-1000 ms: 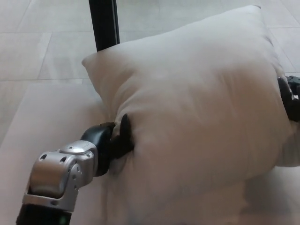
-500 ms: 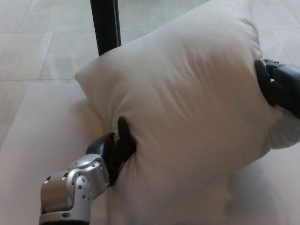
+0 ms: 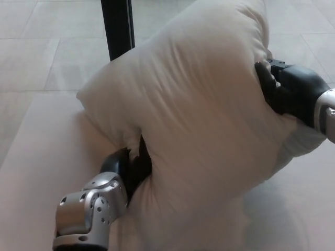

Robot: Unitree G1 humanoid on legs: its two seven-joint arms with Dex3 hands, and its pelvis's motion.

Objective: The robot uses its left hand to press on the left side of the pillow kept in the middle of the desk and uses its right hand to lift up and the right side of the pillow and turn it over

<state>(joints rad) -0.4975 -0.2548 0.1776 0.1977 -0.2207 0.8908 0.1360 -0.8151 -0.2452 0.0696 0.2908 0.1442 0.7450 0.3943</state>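
Pillow (image 3: 199,104) higher on its right, right hand (image 3: 285,91) gripping it, left hand (image 3: 131,164) fingers buried, state unclear.

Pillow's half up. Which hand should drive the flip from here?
Right. The right hand is dug into the raised right edge of the pillow, so it probably pushes it over; the left hand is pressed low into the left side as an anchor.
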